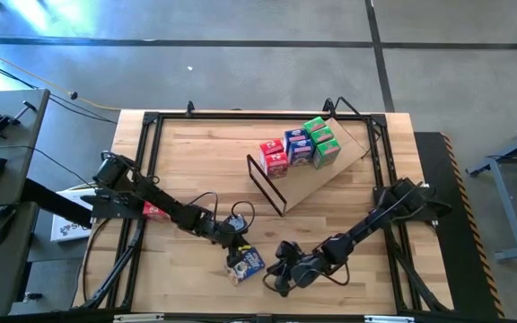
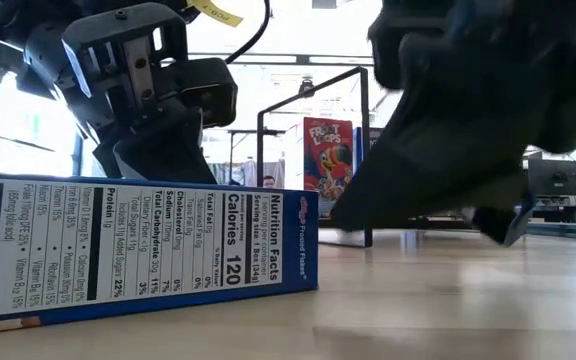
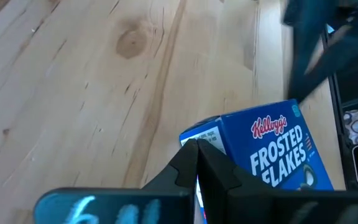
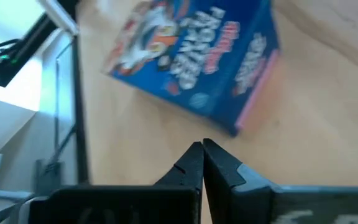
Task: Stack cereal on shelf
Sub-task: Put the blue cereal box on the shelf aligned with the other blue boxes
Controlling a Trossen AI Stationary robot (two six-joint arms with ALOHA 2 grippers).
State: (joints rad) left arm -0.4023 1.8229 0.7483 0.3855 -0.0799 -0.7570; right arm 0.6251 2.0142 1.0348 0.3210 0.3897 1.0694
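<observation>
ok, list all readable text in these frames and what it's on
"Kellogg's FROSTED FLAKES": front of the blue cereal box lying flat on the table.
"Nutrition Facts", "Calories 120", "Frosted Flakes": that box's side panel, low view.
"FROOT LOOPS": red box on the shelf.
Other boxes' print on the shelf: too small.

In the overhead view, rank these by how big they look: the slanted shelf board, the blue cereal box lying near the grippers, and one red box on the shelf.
1. The shelf, clearly largest.
2. The blue cereal box lying flat on the table.
3. The red box; it shows less area, though it stands on the shelf, so the two boxes may truly match.
</observation>
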